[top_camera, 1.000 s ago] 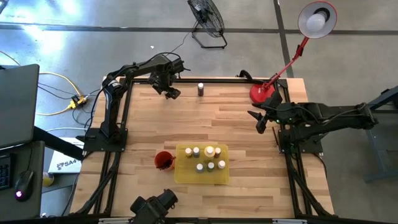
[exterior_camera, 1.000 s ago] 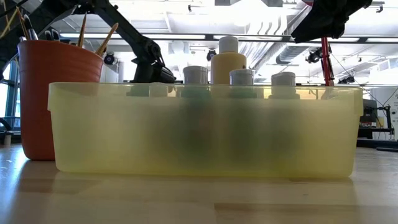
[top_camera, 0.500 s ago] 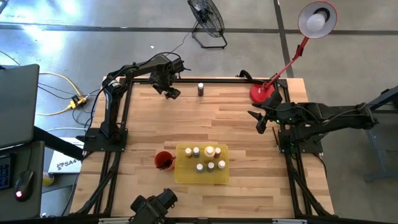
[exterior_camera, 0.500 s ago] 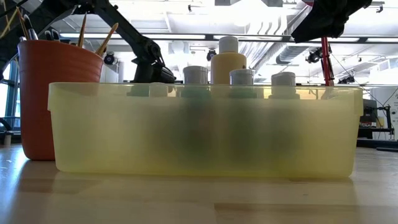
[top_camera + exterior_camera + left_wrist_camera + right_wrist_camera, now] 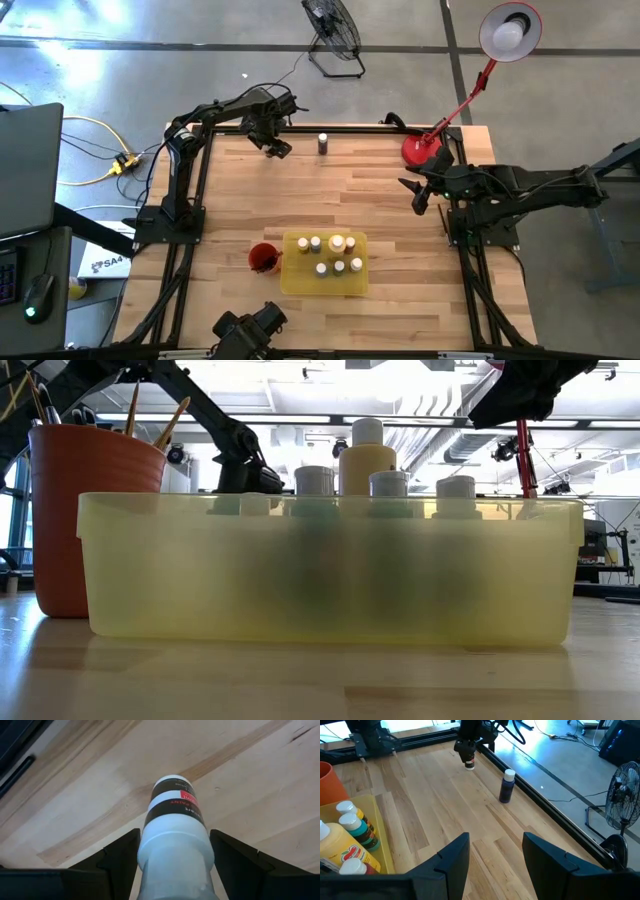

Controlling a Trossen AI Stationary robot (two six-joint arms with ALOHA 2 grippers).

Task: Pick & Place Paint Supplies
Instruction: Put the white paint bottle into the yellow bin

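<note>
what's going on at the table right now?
The left gripper at the table's far edge holds a white-capped paint bottle between its fingers, above the wood. A dark bottle stands alone nearby. Seven bottles already sit in the yellow tray at the near side, with brushes in the red cup beside it. The right gripper waits open at the right edge, holding nothing.

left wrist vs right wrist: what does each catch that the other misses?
Left wrist only: the held bottle's black-and-red label, close up. Right wrist only: the dark bottle standing alone by the table's edge rail, the capped bottles in the yellow tray, the red cup, the fan, and the open, empty right gripper. Both: the white-capped bottle in the left gripper, over bare wood.
</note>
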